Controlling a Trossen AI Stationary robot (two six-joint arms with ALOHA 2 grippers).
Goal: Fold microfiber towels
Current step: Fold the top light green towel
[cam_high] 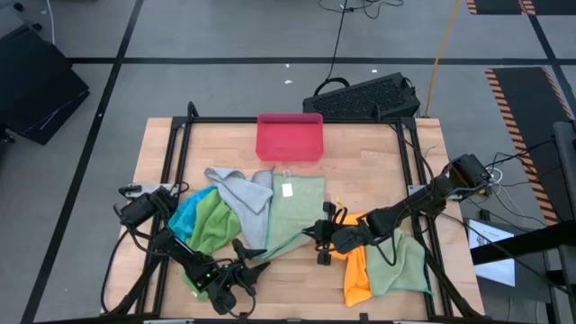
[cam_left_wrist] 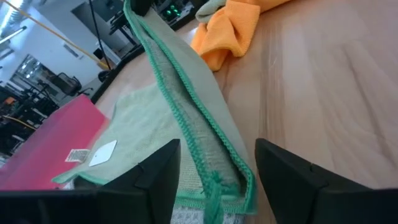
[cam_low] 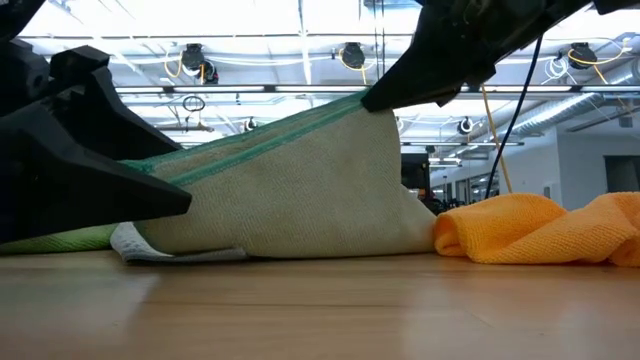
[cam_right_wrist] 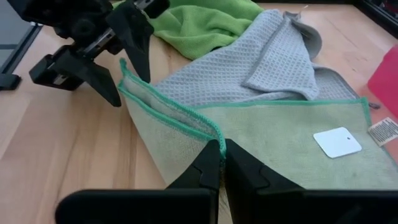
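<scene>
I see my right pincer (cam_right_wrist: 221,163) clenched on the pale green towel's (cam_high: 292,211) hem, lifting it near the surface's (cam_high: 378,157) front edge. My left pincer (cam_left_wrist: 217,165) straddles the towel's other front corner, fingers apart, not gripping.

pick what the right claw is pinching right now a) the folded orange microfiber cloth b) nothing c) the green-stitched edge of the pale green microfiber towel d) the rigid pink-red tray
c: in the right wrist view the right claw is shut on the green-stitched edge of the pale green microfiber towel, lifting it off the table.
</scene>
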